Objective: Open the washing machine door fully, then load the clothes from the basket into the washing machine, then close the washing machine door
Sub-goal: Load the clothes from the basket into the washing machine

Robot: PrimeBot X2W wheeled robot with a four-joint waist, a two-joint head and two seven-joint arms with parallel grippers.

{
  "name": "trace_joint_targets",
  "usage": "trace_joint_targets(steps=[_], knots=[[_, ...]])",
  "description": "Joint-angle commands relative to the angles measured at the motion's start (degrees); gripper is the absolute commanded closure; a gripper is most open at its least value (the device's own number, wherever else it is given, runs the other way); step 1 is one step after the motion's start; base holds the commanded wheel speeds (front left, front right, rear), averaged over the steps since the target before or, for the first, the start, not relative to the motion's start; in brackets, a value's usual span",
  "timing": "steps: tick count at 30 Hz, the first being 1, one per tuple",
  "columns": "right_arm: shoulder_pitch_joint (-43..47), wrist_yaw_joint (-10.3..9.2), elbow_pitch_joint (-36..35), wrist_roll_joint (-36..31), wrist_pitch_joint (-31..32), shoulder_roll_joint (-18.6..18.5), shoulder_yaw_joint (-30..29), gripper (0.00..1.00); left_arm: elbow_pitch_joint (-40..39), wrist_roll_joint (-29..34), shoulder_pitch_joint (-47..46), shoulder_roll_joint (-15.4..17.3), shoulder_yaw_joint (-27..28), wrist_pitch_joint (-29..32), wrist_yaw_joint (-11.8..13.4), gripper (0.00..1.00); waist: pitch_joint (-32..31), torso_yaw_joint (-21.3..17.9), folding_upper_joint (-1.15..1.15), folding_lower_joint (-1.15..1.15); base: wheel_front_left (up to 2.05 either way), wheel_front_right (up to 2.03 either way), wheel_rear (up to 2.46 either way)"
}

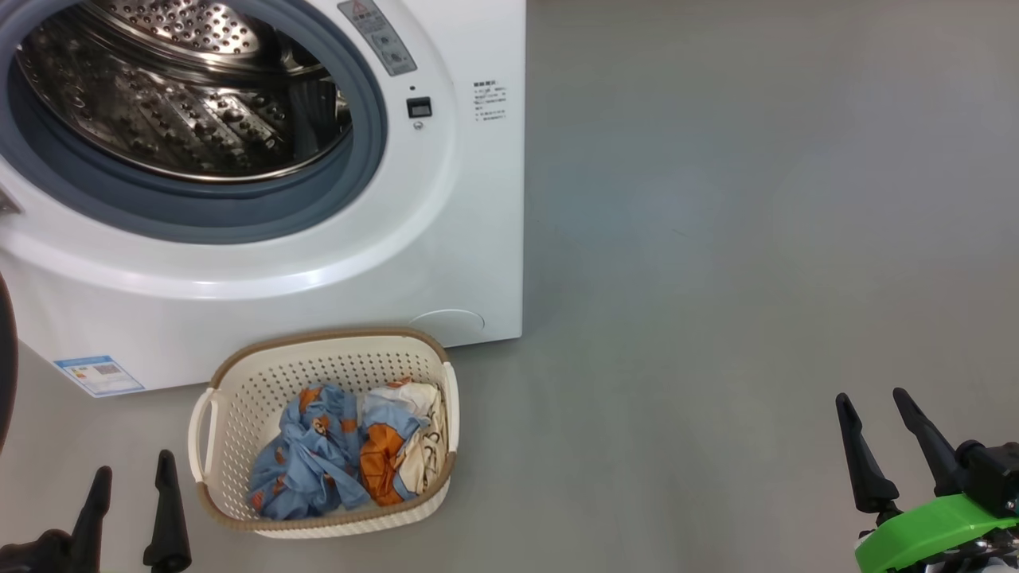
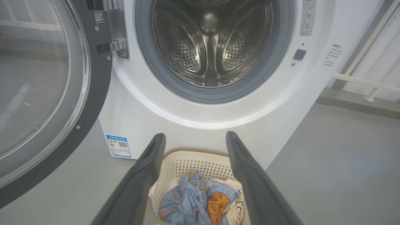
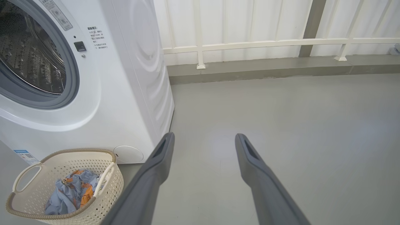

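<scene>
Plainly open, the washing machine door (image 2: 37, 93) stands swung out to the left of the washing machine (image 1: 446, 239) in the left wrist view, hanging on its metal hinge (image 2: 117, 31), glass bowl and black rim facing the camera. The steel drum (image 2: 212, 43) is bare inside its grey gasket (image 1: 239, 215). Both clothes (image 1: 350, 454) lie bunched in the basket (image 1: 318, 338) — the light blue one on the left, the cream, blue and orange one on the right. The basket sits on the grey floor (image 1: 716, 239) just in front of the machine, to the right of its blue label (image 1: 99, 376). The left gripper (image 1: 134, 469) hovers just left of the basket, fingers spread wide and holding nothing. The right gripper (image 1: 871, 398) is well apart to the right over bare floor — also spread wide and empty. A white railing (image 3: 250, 43) runs behind.
</scene>
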Motion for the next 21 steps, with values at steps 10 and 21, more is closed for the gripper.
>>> trace_joint_targets(steps=[10, 21], knots=[[-0.54, 0.53, -1.46, -0.19, -0.69, -0.65, 1.43, 0.0, -1.43, 0.04, -1.78, 1.96, 1.21, -0.36, -0.09, 0.0, 0.77, 0.21, 0.0, 0.0, 1.14, -1.66, 0.52], [-1.13, 0.53, -1.55, -0.09, -0.69, -0.38, 1.69, 0.0, 0.26, 1.37, -2.75, 1.22, 2.19, -0.36, -0.09, 0.0, 1.34, 0.28, 0.0, 0.0, 0.69, -0.74, 0.05]])
